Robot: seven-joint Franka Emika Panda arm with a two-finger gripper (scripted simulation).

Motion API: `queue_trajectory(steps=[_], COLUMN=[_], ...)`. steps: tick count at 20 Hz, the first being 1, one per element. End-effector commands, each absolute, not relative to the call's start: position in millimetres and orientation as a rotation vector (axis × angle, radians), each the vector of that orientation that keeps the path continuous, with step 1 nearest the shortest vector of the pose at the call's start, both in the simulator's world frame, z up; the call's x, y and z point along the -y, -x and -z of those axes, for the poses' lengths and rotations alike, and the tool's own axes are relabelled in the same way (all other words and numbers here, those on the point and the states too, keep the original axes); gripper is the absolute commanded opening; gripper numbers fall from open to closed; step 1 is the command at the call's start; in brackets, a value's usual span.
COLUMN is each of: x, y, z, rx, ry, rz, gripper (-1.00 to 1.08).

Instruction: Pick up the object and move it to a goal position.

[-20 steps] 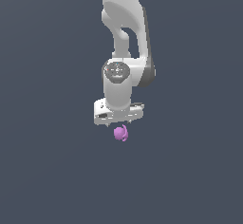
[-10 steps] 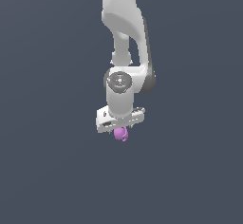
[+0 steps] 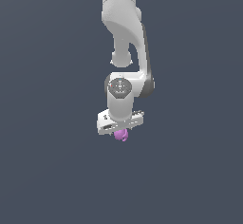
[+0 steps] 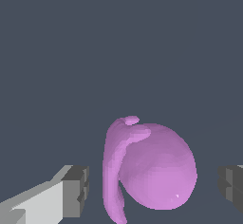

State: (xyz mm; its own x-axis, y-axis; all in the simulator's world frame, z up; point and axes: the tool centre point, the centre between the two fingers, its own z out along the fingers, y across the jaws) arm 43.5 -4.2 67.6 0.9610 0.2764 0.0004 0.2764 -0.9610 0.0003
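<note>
The object point(image 3: 122, 135) is a small pink-purple rounded blob with a thin curved flap on one side. It rests on the flat grey floor. In the exterior view my white gripper point(image 3: 120, 131) hangs straight down over it, and only the blob's lower part shows below the hand. The wrist view shows the object point(image 4: 156, 171) large between my two fingers. My gripper point(image 4: 154, 190) is open. A dark pad point(image 4: 77, 191) stands clear of the blob on one side. The other pad point(image 4: 231, 186) also stands apart from it.
Plain dark grey floor point(image 3: 47, 171) extends all around. The white arm point(image 3: 124, 33) rises straight up behind the hand. No goal marker shows in either view.
The arm has come down, bringing the hand lower over the object, which now shows less below it. The object itself has not moved.
</note>
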Motion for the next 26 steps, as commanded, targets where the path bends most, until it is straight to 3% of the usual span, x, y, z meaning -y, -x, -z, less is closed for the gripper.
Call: queue_trajectory(steps=[1,8,9,26], x=[4.3,4.1,4.1,0.1], y=[-42.8,-44.2,-44.2,-38.8], z=[-53.2,-39.8,-39.8,-49.0], rx=[-0.44,-0.443,-0.443,-0.443], ry=[-3.111,-3.11,-3.11,-3.11], rz=[0.001,0.0,0.0,-0.001], gripper=[1.0,1.0,-1.0,-1.0])
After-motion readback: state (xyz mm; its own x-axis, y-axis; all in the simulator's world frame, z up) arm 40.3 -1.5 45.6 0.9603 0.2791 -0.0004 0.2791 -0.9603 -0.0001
